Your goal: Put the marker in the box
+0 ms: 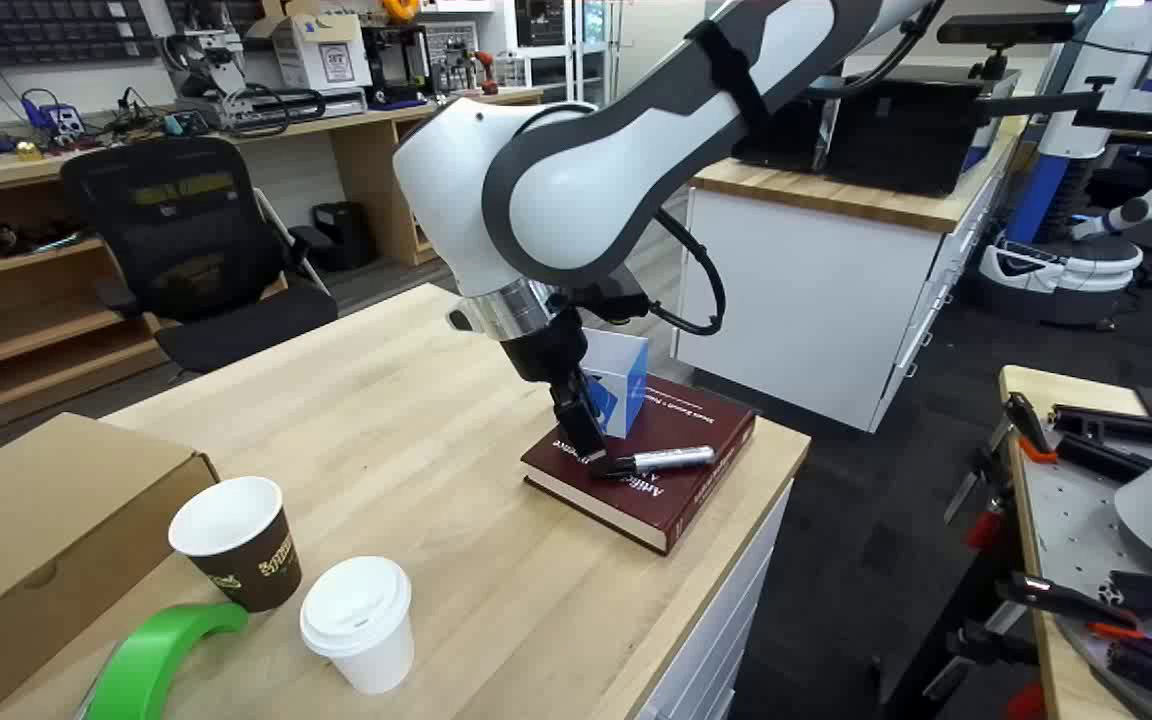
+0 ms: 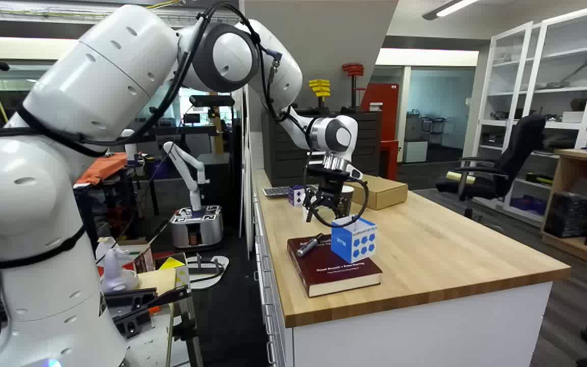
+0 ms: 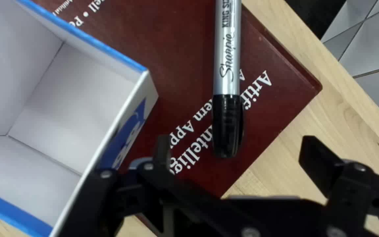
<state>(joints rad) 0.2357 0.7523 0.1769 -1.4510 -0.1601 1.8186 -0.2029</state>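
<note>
My pincer (image 3: 237, 153) is hanging parted and grasping nothing, its gap facing the black-capped end of the marker (image 3: 227, 74), which is lying just ahead on the maroon book (image 3: 183, 65). The box (image 3: 67, 108), mouth upward, is standing on the same cover beside one finger (image 3: 161, 156), contact uncertain. Judging the step in hand to be the grasp, I am planning to advance along the barrel, centre it in the gap, descend without nudging the box wall, and only then squeeze.

The marker (image 3: 227, 79), top middle in the wrist view, is silver and black. The box (image 3: 67, 108), at left, is white with blue edges. The book (image 3: 179, 79) is dark red with white letters.
</note>
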